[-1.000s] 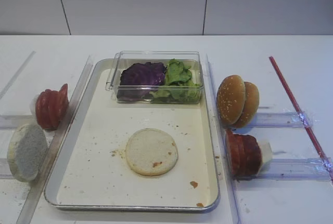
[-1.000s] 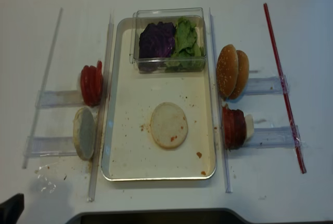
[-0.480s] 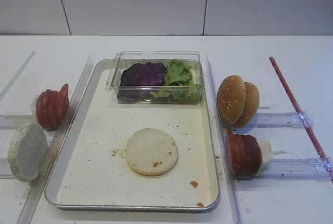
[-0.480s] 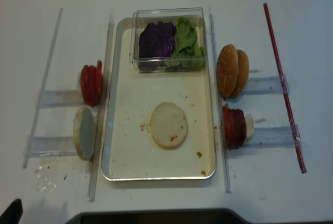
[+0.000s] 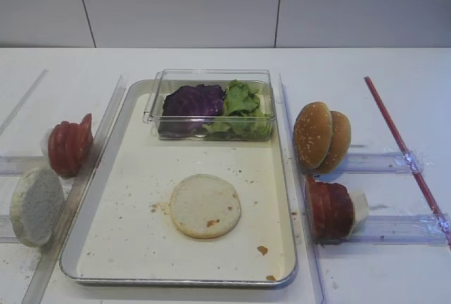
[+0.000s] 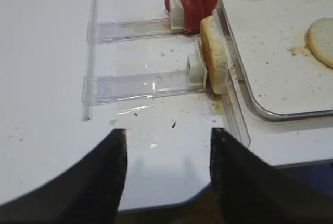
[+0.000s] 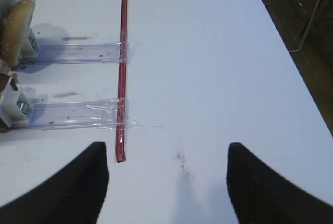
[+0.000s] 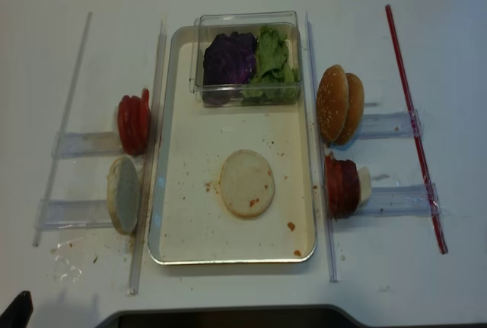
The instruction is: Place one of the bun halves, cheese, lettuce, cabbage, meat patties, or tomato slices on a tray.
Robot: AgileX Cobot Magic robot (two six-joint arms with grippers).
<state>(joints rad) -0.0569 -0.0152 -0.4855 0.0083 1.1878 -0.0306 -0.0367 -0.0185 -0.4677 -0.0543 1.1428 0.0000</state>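
Exterior high views show one of the bun halves lying flat, cut face up, on the tray, roughly mid-tray and apart from the clear plastic box holding cabbage and lettuce at the far end. A second pale bun half stands on edge in a plastic holder left of the tray, beside the tomato slices; meat patties and sesame bun tops stand in holders on the right.

Both wrist views show each gripper parked low over bare worktop, jaws spread apart and empty: left gripper near the worktop's front edge, right gripper well off to the right by the red strip.

Judging from this, the placement looks done. The main risk is a careless next reach: the upright bun half sits just beside the left gripper's path and could be tipped from its holder, and sweeping across the tray rim could shift the placed half.
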